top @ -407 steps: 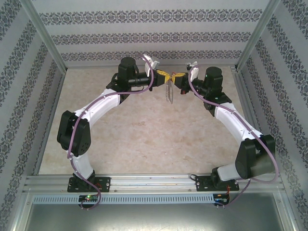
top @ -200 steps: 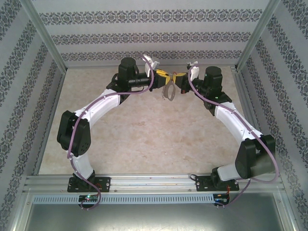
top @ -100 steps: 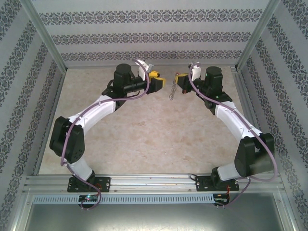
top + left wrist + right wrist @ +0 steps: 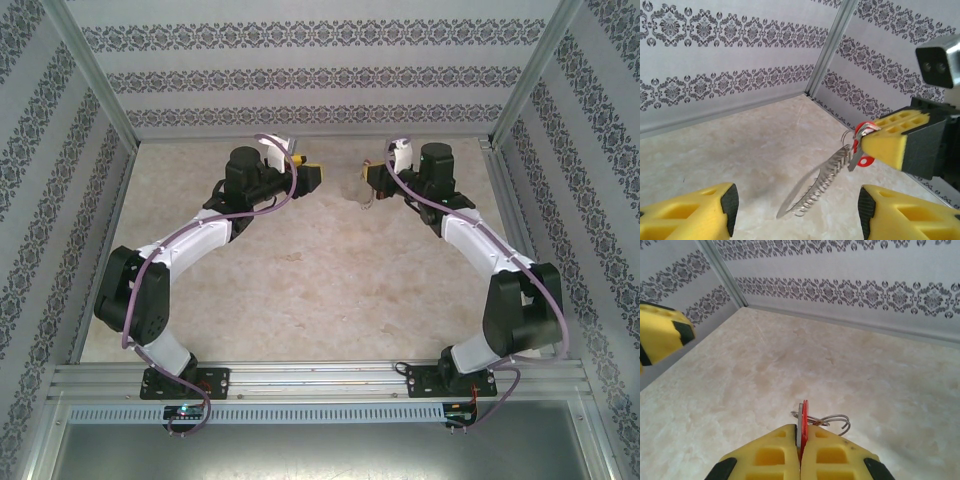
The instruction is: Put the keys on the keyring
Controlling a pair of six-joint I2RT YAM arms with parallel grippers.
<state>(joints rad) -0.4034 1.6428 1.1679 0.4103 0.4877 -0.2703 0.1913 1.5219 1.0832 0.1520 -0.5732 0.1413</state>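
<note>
1. The keyring (image 4: 820, 182) hangs from the red-headed key (image 4: 804, 415) over the far middle of the table (image 4: 300, 270) — earlier it was strung between both grippers.
2. My right gripper (image 4: 800, 432) stays clamped on that key.
3. My left gripper (image 4: 796, 205) has let go — jaws apart, backed off leftward.

Your table (image 4: 300, 290) was a pale beige, marbled slab, lying flat below the jaws of both the left gripper (image 4: 318, 179) and the right gripper (image 4: 367, 177), and it stretched unbroken under the gap between them. Beyond the jaws it met the patterned back wall (image 4: 300, 80) along a straight seam. Outward of each pair of jaws it met a side wall (image 4: 45, 200) in the same paper, with an aluminium post (image 4: 520, 70) rising at the far right corner. Behind the jaws, at the near edge, you had an aluminium rail (image 4: 320, 375) crossing the full width, carrying the left arm's base (image 4: 183, 380) and the right arm's base (image 4: 447, 380).
</note>
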